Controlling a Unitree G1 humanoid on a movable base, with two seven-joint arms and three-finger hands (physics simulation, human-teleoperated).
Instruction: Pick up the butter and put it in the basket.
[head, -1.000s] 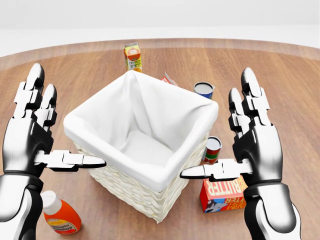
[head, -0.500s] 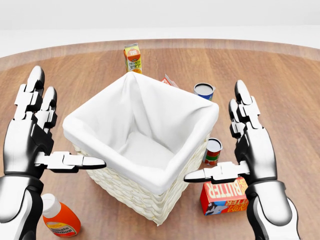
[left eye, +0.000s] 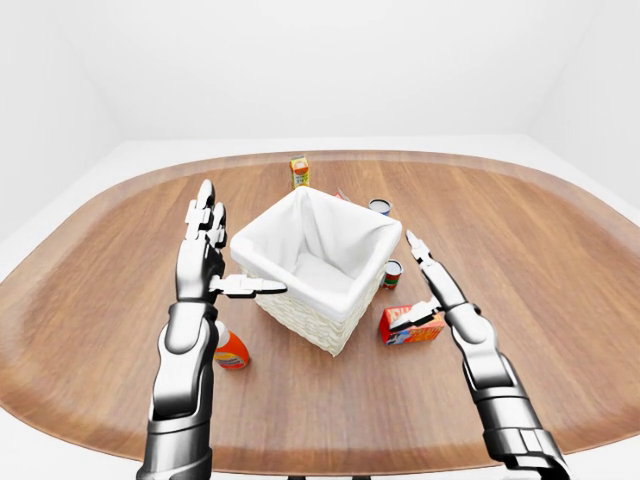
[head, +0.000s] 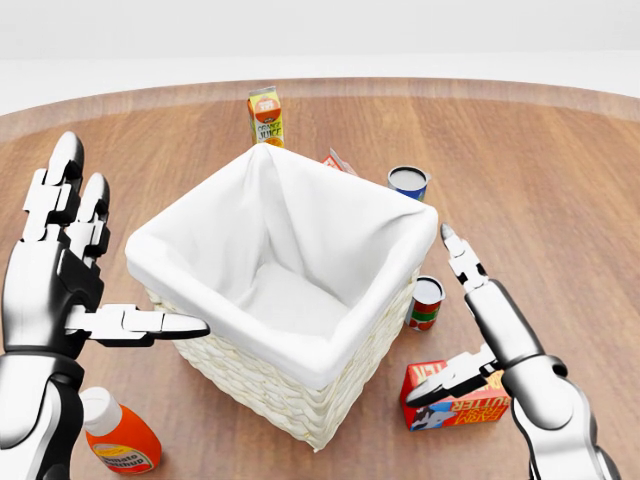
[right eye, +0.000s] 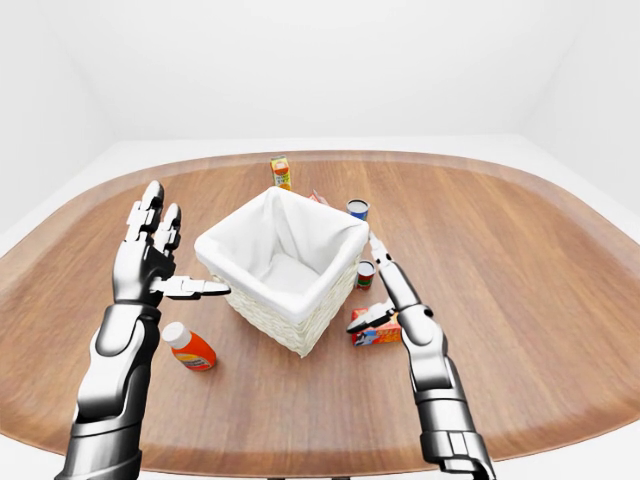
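The butter is a red and orange box lying on the wooden table, at the lower right of the head view, just right of the basket. The basket is wicker with a white cloth lining and stands in the middle, empty inside. My right hand is open and tilted low over the butter, its thumb at the box's upper left edge and its fingers stretched up the picture. My left hand is open and upright to the left of the basket, thumb pointing at its wall.
A tomato sauce bottle lies at the lower left by my left forearm. A red can stands above the butter, beside the basket. A blue can, a red packet and an orange juice carton stand above the basket.
My right hand has tipped down from upright and sunk towards the butter, its thumb now at the box's top. The left hand has barely moved.
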